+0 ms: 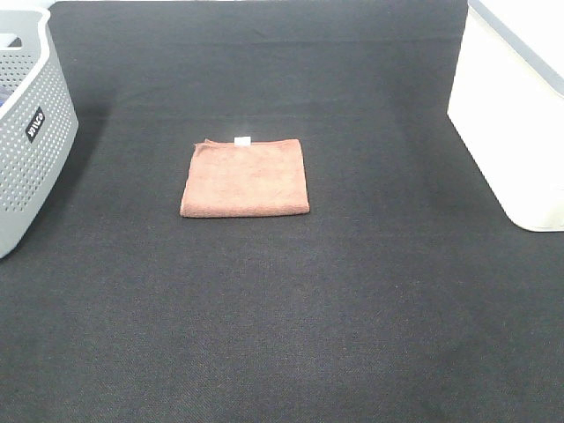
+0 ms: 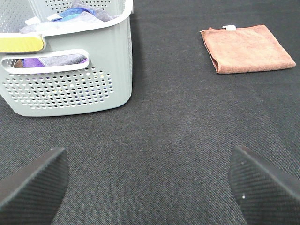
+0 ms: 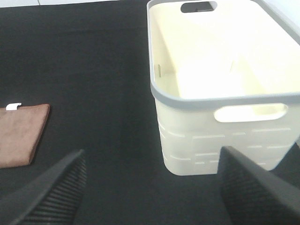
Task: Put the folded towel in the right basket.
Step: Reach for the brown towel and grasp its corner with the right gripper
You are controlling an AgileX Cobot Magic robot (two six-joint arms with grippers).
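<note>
A folded reddish-brown towel (image 1: 246,178) with a small white tag lies flat on the black table, left of centre. It also shows in the left wrist view (image 2: 247,48) and, partly, in the right wrist view (image 3: 19,135). The right basket (image 1: 515,123) is cream white with a grey rim and is empty inside (image 3: 220,61). My left gripper (image 2: 150,187) is open, well back from the towel. My right gripper (image 3: 152,192) is open, in front of the white basket. Neither gripper shows in the exterior view.
A grey perforated basket (image 1: 31,132) stands at the left edge and holds several cloths (image 2: 70,21). The black table cover (image 1: 291,326) spans the whole surface.
</note>
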